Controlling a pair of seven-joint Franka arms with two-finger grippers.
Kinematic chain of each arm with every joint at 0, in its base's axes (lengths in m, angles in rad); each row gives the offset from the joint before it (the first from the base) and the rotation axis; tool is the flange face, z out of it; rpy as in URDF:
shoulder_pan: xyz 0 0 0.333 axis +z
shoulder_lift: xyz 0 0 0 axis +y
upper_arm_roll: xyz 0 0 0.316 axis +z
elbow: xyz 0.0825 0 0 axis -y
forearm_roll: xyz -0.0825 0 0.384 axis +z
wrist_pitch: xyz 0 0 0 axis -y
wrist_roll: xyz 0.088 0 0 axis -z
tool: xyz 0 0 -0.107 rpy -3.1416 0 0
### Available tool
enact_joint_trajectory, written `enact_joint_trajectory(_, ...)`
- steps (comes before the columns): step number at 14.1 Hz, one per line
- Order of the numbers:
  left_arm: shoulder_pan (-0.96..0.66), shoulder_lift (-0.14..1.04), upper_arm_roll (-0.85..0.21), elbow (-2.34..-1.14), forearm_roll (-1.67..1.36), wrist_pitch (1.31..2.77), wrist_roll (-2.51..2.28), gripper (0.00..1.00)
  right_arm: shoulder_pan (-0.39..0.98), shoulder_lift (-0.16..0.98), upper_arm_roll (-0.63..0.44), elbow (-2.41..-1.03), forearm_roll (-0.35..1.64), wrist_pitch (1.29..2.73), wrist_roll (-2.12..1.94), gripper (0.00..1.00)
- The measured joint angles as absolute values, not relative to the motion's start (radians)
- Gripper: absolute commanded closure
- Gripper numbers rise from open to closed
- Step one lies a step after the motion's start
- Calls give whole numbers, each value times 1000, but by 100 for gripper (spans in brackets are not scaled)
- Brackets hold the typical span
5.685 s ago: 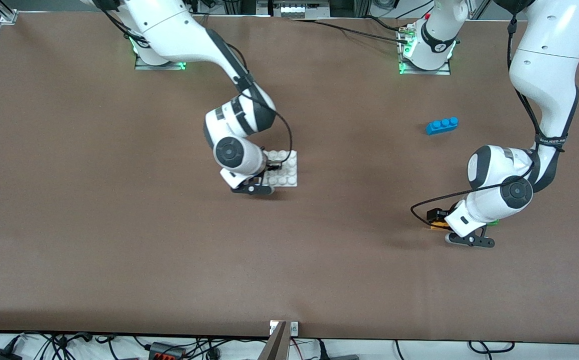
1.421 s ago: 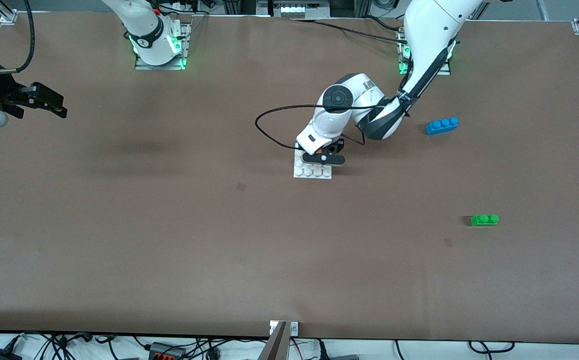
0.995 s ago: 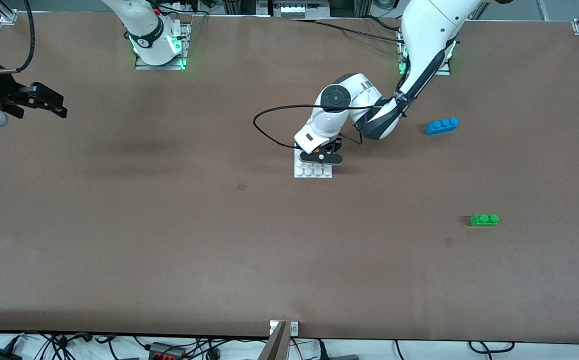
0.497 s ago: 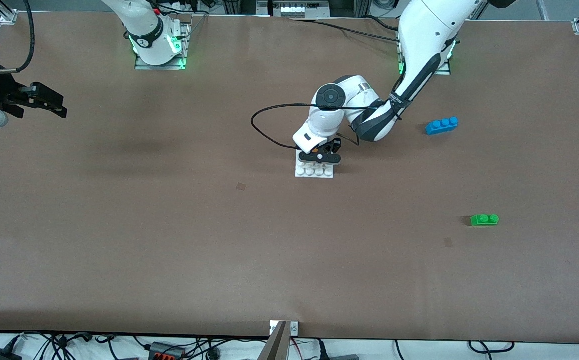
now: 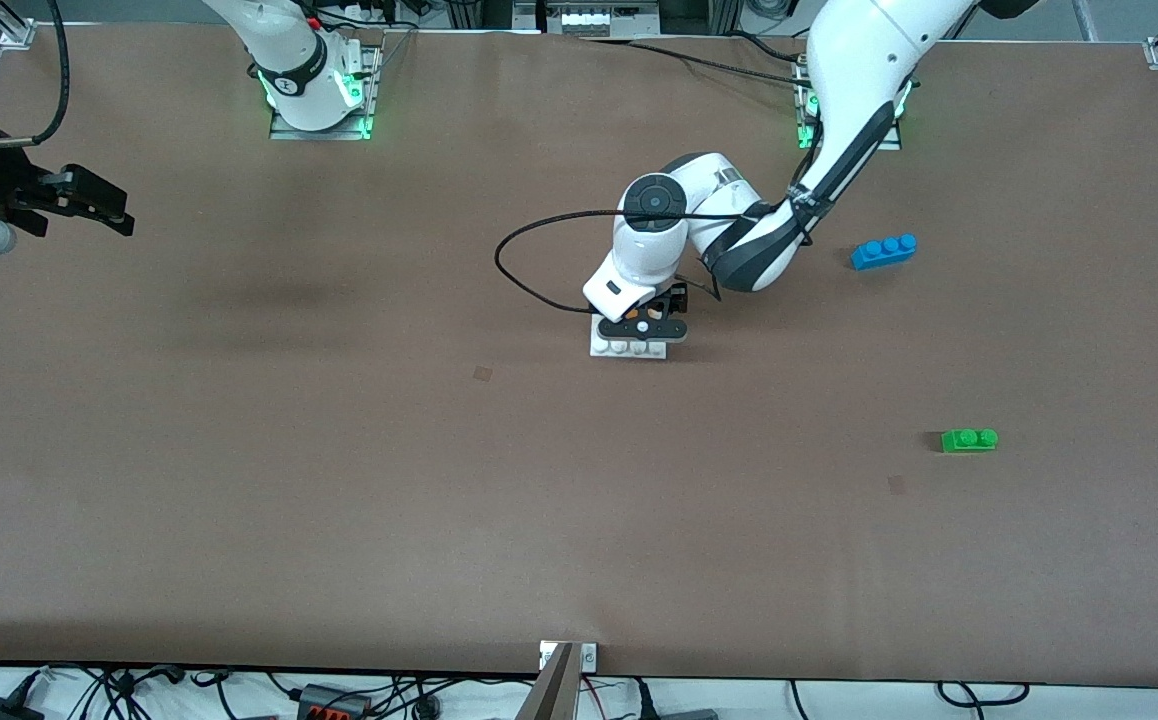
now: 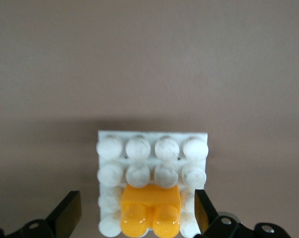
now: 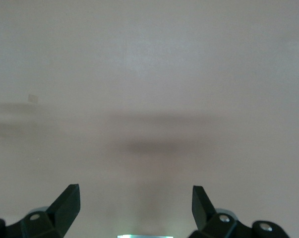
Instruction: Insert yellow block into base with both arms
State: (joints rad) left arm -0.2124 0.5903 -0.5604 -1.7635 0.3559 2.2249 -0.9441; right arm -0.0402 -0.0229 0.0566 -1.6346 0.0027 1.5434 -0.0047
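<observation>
The white studded base (image 5: pixel 627 348) lies mid-table and also shows in the left wrist view (image 6: pixel 139 146). The yellow block (image 6: pixel 150 210) sits on the base's studs, in the middle of the edge closest to the wrist camera. My left gripper (image 5: pixel 643 325) hovers low over the base and hides the block in the front view. In the left wrist view the left gripper (image 6: pixel 136 201) is open, with one finger (image 6: pixel 70 210) on each side of the block, clear of it. My right gripper (image 5: pixel 89 203) waits open and empty above the right arm's end of the table, as the right wrist view (image 7: pixel 136 193) shows.
A blue three-stud brick (image 5: pixel 883 250) lies toward the left arm's end, farther from the front camera than the base. A green two-stud brick (image 5: pixel 969 439) lies nearer to the front camera at that end. Bare brown table surrounds the base.
The left arm has carried the yellow block from beside the green brick to the base and let it go. Over the last second its gripper shifted slightly over the base. The right arm withdrew earlier.
</observation>
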Motion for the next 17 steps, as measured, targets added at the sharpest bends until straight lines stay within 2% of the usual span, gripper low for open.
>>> enact_joint_trajectory(5, 9, 530, -570, -1703, 353, 2160, -730, 0, -42, -19, 56, -1624, 3, 1544, -5, 0)
enact_joint_trajectory(7, 78, 524, -512, -1698, 350, 2149, -611, 0, -42, -19, 57, -1621, 3, 1544, -5, 0)
enact_joint_trajectory(9, 102, 516, -409, -1669, 318, 2104, -412, 0, -41, -19, 58, -1620, 3, 1544, 10, 0)
enact_joint_trajectory(12, 122, 472, -285, -1565, 185, 1934, -143, 0, -41, -19, 63, -1620, 3, 1540, 88, 0)
enact_joint_trajectory(17, 127, 270, -217, -1521, 151, 1663, -68, 0, -42, -18, 65, -1620, 3, 1537, 118, 0)
